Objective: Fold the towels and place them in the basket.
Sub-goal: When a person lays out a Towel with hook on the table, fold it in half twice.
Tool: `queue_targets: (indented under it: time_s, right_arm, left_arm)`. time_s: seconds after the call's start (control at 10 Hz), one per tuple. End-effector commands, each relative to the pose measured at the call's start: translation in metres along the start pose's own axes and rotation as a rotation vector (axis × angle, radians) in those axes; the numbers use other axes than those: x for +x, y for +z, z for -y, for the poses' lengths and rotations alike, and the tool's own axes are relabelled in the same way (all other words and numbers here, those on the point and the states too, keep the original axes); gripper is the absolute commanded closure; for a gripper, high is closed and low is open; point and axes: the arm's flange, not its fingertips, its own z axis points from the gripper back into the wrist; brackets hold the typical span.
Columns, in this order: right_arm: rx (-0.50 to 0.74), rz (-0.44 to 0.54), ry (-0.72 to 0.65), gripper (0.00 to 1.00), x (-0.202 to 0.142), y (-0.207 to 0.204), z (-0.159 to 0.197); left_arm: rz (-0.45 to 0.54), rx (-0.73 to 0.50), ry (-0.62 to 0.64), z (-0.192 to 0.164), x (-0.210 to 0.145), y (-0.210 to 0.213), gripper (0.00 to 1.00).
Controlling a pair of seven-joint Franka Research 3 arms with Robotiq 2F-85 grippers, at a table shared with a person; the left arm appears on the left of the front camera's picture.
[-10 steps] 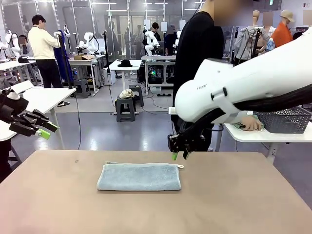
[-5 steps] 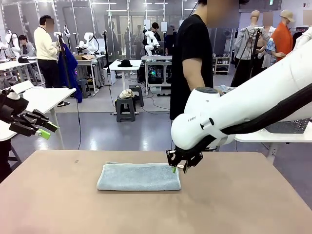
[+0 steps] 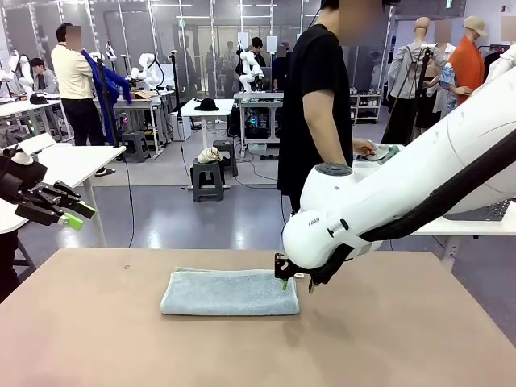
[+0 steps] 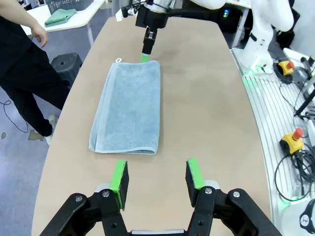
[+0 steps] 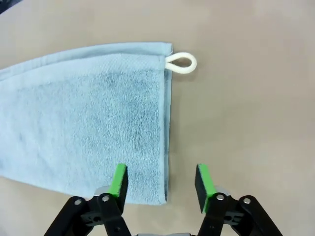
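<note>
Bench (image 3: 403,339): carrying one folded towel (image 3: 230,292) near its middle.
Towel: lying flat, long side running across the bench.
Right end effector (image 5: 160,179): standing open astride the towel's short edge, gripping nothing.
Left end effector (image 4: 156,177): hanging open, empty, well apart from the towel.
Loop (image 5: 181,62): lying on the bench at the towel's corner.

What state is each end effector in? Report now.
Left end effector: open, empty.
Right end effector: open, over the folded towel's edge, holding nothing.
</note>
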Motion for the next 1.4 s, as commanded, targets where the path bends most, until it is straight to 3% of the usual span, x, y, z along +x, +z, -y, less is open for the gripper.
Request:
queue_targets:
  time_s: [0.0,0.2,1.3]
  right_arm:
    - [-0.025,0.068,-0.076,0.27,0.003,-0.006,-0.014]
    - [-0.001,0.013,-0.023,0.27,0.002,-0.001,-0.002]
    - [-0.017,0.052,-0.052,0.27,0.011,-0.021,-0.024]
  left_arm:
    - [0.004,0.000,-0.004,0.002,0.001,0.001,0.39]
    - [0.004,0.000,-0.004,0.002,0.001,0.001,0.39]
    - [0.004,0.000,-0.004,0.002,0.001,0.001,0.39]
